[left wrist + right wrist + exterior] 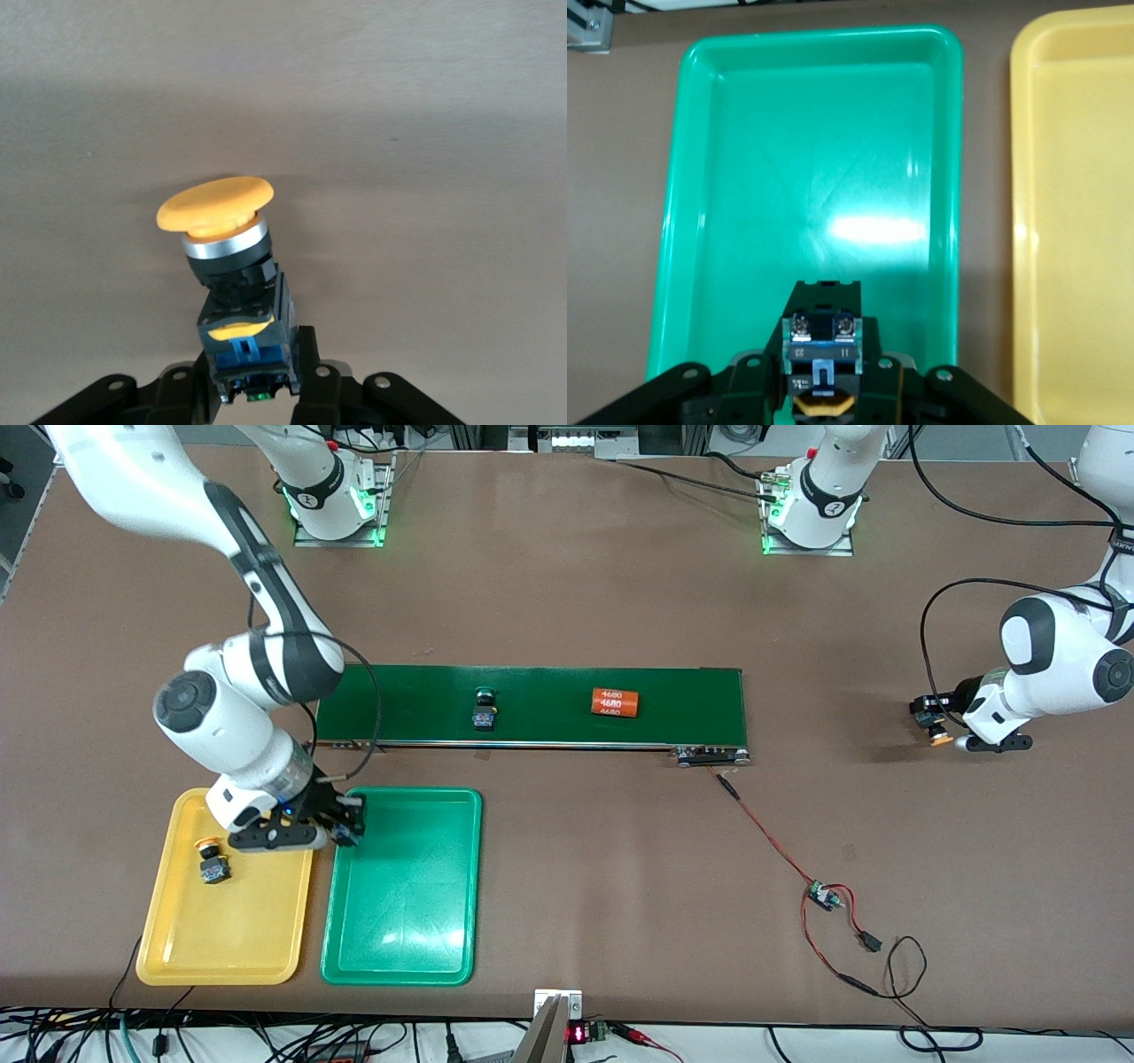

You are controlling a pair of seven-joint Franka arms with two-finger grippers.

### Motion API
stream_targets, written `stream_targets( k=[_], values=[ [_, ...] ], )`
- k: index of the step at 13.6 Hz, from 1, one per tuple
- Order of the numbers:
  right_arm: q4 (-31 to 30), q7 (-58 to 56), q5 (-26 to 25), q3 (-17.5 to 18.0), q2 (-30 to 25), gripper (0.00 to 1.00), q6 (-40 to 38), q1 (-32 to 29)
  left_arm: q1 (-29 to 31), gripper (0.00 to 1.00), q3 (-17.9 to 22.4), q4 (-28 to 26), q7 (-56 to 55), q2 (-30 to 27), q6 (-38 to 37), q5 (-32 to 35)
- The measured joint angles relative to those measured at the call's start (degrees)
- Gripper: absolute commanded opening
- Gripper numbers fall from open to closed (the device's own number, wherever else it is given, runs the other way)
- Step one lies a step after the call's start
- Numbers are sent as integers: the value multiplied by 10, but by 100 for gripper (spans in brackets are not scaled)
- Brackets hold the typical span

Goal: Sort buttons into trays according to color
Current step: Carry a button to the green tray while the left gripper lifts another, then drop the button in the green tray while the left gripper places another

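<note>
My right gripper hangs over the green tray, at the end next to the yellow tray. It is shut on the black-blue body of a button; that button's cap is hidden. A yellow-orange button lies in the yellow tray. A green-capped button stands on the belt. My left gripper is low over bare table at the left arm's end, shut on the body of a yellow-capped button.
A long dark-green conveyor belt crosses the middle of the table and carries an orange cylinder with white print. Red and black wires run from its end to a small circuit board nearer the front camera.
</note>
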Motion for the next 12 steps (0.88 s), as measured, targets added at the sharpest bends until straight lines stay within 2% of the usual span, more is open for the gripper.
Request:
stream_targets(
  k=[3,4,5,7,9,12],
  values=[
    [6,-18,0,-7,51,17,82,8,-35,0,-5,3,-9,-40,-30,0],
    [6,-22,0,-11,63,26,106,11,-51,0,-6,6,-9,-55,-49,0],
    [7,-26,0,-15,73,53,123,15,-70,0,-9,10,-8,-69,-75,0],
    [8,-27,0,-20,82,82,134,21,-103,0,-36,24,-12,-88,-121,-17],
    [12,-27,0,-20,84,86,135,23,-125,0,-73,40,-16,-97,-138,-71],
    [15,-27,0,-20,84,86,135,23,-171,0,-92,51,-27,-98,-140,-113]
  ],
)
